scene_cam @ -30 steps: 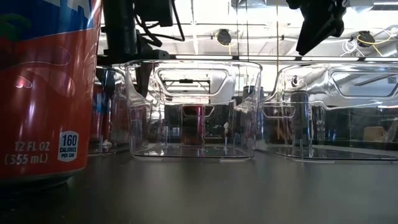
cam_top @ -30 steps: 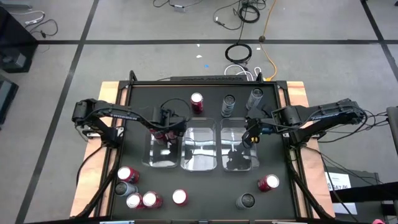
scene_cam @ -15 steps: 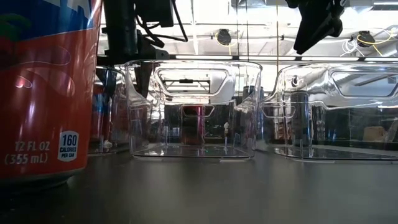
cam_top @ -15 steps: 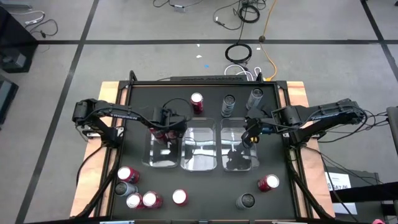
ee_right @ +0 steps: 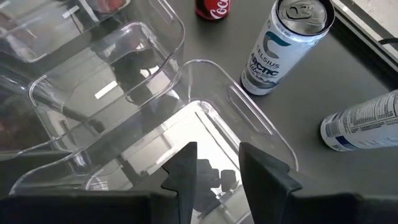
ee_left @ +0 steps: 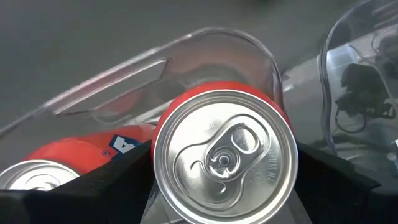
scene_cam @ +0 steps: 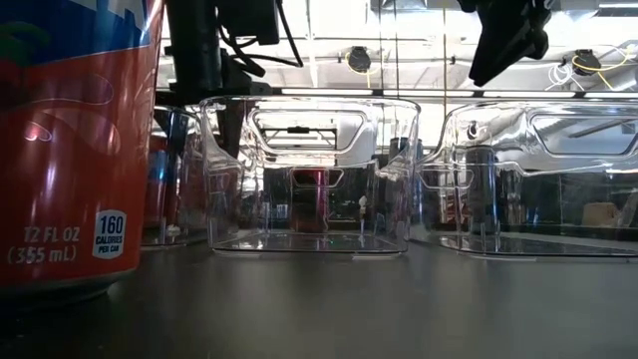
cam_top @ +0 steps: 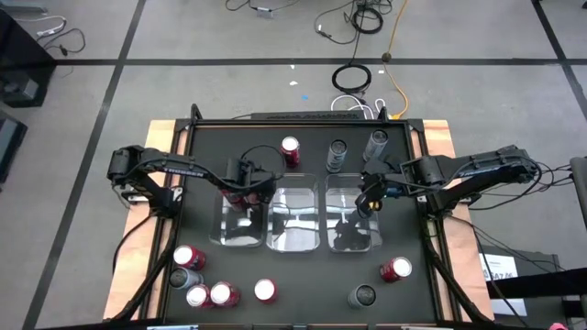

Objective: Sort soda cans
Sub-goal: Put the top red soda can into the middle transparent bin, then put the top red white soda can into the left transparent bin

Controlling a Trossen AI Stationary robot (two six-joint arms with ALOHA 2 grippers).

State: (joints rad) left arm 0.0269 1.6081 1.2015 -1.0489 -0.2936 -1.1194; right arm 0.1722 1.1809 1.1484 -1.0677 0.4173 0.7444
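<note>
looking past your left gripper (ee_left: 221, 205), you see a smooth red can (ee_left: 224, 152) with silver top upright in the clear left bin (cam_top: 240, 220), fingers wide beside it; right gripper (ee_right: 217, 171) hangs narrow, empty.

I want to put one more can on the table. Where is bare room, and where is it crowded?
Bare: the mat between the three clear bins and the near edge, from the lone red can to the dark can. Also the far left corner, beside the standing red can. Crowded: the near left corner, with the cluster of cans.
</note>
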